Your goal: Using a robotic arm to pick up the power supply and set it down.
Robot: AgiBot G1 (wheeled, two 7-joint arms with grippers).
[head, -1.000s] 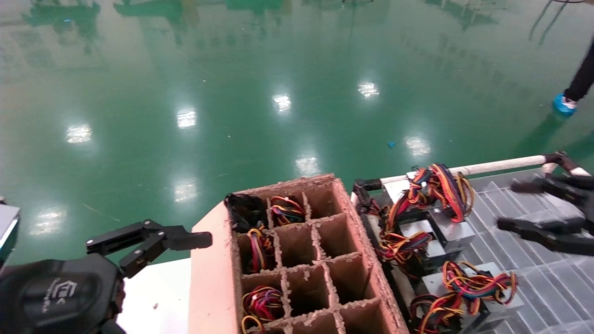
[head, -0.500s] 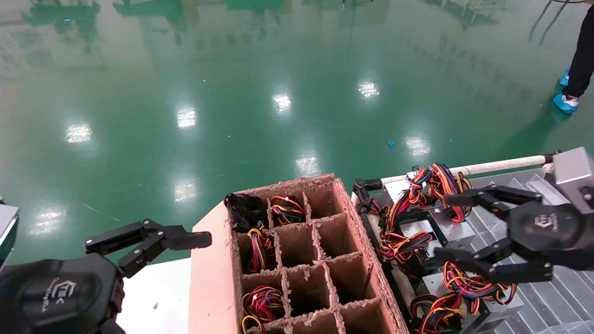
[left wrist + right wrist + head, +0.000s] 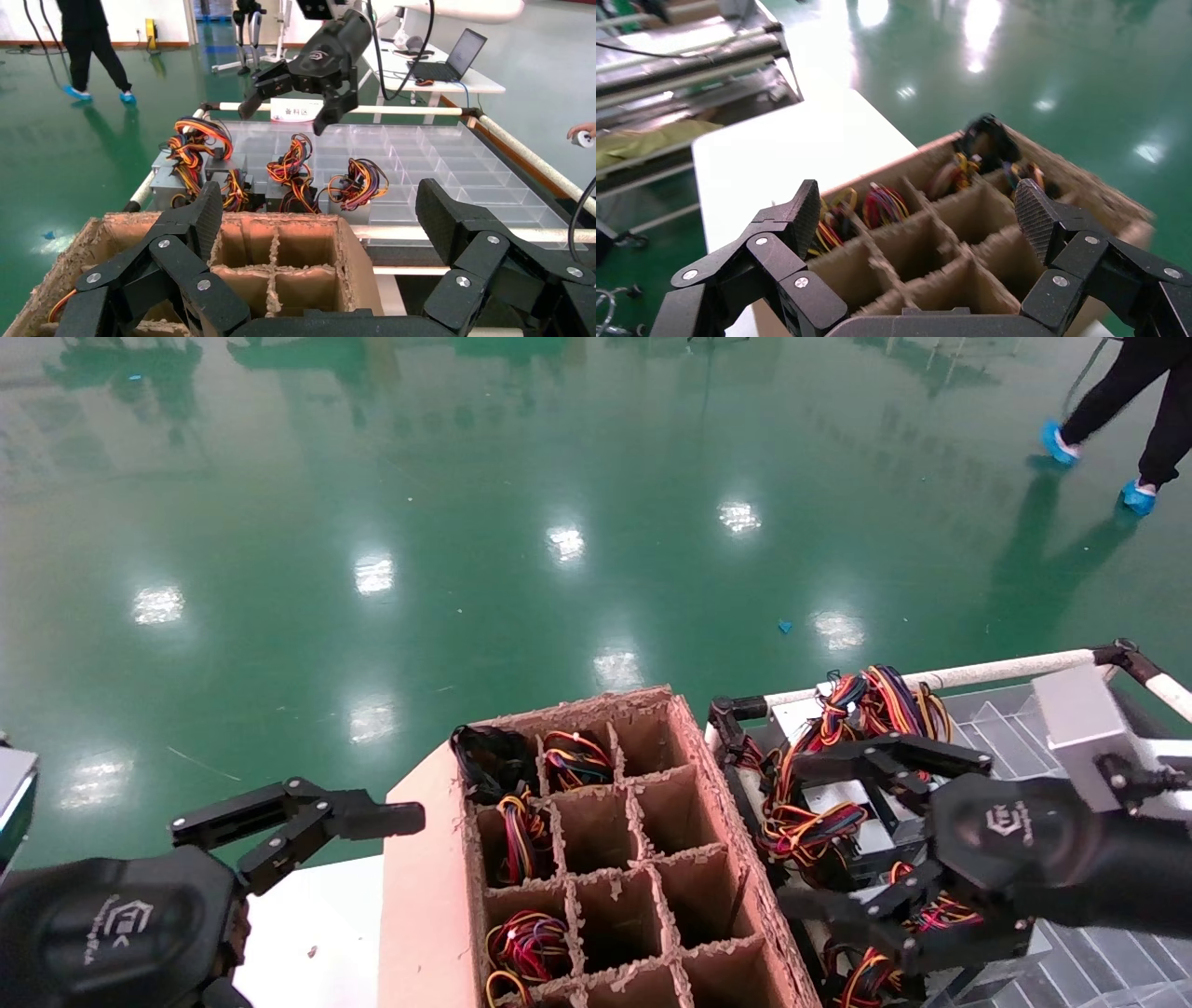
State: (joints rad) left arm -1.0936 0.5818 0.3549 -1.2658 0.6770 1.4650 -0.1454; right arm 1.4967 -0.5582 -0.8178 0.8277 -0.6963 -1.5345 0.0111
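In the head view the right gripper (image 3: 843, 840) hangs at the lower right of the frame over the power supplies, its two black fingers spread wide apart with nothing between them: one fingertip reaches over the looped wires of the power supply (image 3: 861, 803) in the middle of the row, the other sits lower, near the next unit toward the bottom edge. The supplies lie in a line running from the upper middle toward the lower right, along the near edge of the clear compartment tray (image 3: 1001, 728), just beside the brown cardboard divider box (image 3: 605, 840). The middle unit's silver-grey body lies flat, with its wire bundle toward the cardboard box; its long axis cannot be told. The left wrist view shows the same gripper (image 3: 288, 98) above the wired units (image 3: 292, 175). The left gripper (image 3: 307, 826) is parked at the lower left, fingers open and empty, beside the cardboard box.
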